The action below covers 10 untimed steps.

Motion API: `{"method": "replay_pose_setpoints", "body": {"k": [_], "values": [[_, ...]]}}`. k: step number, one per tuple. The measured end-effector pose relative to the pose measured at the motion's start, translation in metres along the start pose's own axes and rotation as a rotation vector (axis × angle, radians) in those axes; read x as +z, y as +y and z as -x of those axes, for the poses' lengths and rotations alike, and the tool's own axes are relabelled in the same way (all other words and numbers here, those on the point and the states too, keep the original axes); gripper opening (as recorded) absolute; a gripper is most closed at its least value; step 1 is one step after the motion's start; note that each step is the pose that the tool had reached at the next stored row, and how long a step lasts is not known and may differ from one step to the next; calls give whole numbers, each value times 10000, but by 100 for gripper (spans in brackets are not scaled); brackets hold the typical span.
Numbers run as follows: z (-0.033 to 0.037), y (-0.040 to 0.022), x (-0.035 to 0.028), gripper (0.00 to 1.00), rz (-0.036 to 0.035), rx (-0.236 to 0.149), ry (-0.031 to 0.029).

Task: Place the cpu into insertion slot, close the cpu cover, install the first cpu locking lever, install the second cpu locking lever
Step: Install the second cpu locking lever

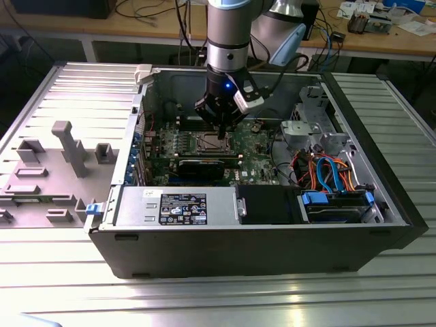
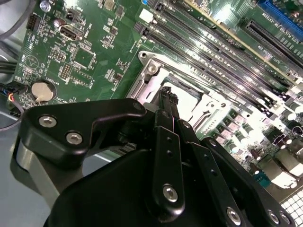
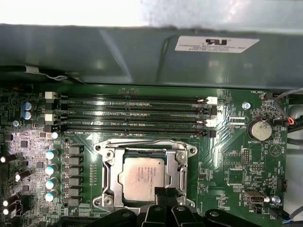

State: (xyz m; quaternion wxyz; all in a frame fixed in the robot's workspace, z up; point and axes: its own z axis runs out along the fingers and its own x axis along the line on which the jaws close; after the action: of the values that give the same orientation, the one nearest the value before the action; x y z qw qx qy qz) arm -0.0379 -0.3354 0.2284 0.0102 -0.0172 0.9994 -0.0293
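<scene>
We see the gripper [image 3: 165, 195] with its fingers pressed together, nothing held between them, poised just above the edge of the cpu cover [image 3: 147, 150]. The cover lies flat over the insertion slot [image 3: 106, 177], framing the cpu [image 3: 142, 175] seated within. Beyond the slot run the memory slots [image 3: 132, 113].

You are looking at the cpu [image 3: 144, 178], a small flat square chip with a silver-grey metal top, lying flat in the insertion slot [image 3: 110, 176], a square socket with a silver metal rim on the green circuit board. The cpu cover [image 3: 181, 171], a thin silver metal frame with a square cut-out, is lying down around the chip, framing it. In the exterior view the slot [image 1: 210, 143] is sitting mid-board inside the open case.
</scene>
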Motion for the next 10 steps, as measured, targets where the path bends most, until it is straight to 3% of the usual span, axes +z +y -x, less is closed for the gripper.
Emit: {"method": "replay_pose_setpoints", "body": {"k": [3,6,8,10], "values": [[-4,-52,6,11,-6,-1,0],[-5,-60,0,11,-16,0,1],[-4,-65,-18,11,58,-1,-3],[-5,-69,-52,11,87,3,-4]]}}
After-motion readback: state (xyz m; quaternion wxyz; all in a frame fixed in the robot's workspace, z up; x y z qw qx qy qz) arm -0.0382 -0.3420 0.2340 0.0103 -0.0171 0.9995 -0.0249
